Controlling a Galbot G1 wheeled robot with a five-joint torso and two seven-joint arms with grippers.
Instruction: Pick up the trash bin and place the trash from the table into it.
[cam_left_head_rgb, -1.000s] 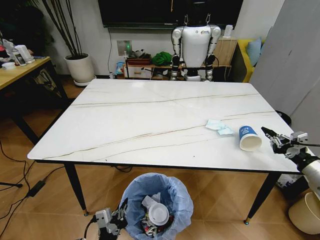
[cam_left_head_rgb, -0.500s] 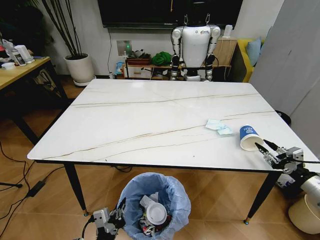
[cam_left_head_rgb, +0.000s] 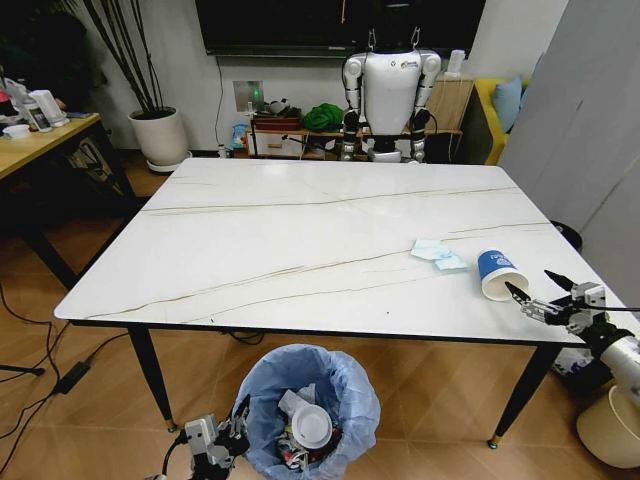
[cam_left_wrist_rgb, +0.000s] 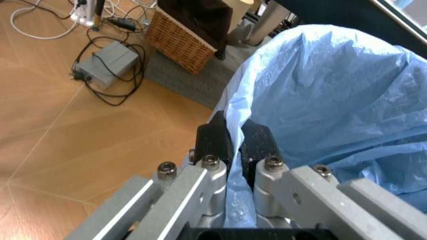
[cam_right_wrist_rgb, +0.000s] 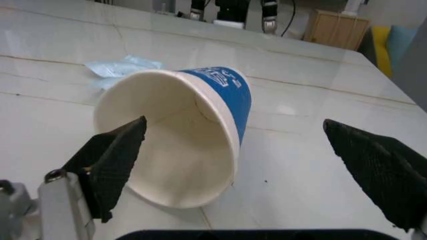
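1. Since the earlier frames, the right gripper (cam_left_head_rgb: 541, 292) had been spread wider, and it was set at the open mouth of the blue-and-white paper cup (cam_left_head_rgb: 497, 274), which had stayed on its side.
2. That cup was seen lying near the right front edge of the glossy white marble-look table (cam_left_head_rgb: 300, 240), its mouth turned toward the gripper.
3. In the right wrist view the right gripper (cam_right_wrist_rgb: 260, 165) was shown wide apart, one black fingertip (cam_right_wrist_rgb: 113, 160) at the rim of the cup (cam_right_wrist_rgb: 193, 145) and the other well apart from it; nothing was gripped.
4. A crumpled pale-blue tissue (cam_left_head_rgb: 438, 254) was found just beside the cup on the table, toward the middle; it also appeared behind the cup in the right wrist view (cam_right_wrist_rgb: 123, 67).
5. The small round bin lined with a crinkly light-blue plastic bag (cam_left_head_rgb: 310, 410) was held below the table's front edge, with white litter inside it.
6. The left gripper (cam_left_head_rgb: 235, 430) was placed at the bin's left side.
7. In the left wrist view the left gripper (cam_left_wrist_rgb: 237, 145) was seen nearly closed, a fold of the blue bag (cam_left_wrist_rgb: 333, 100) pinched between its black fingers.
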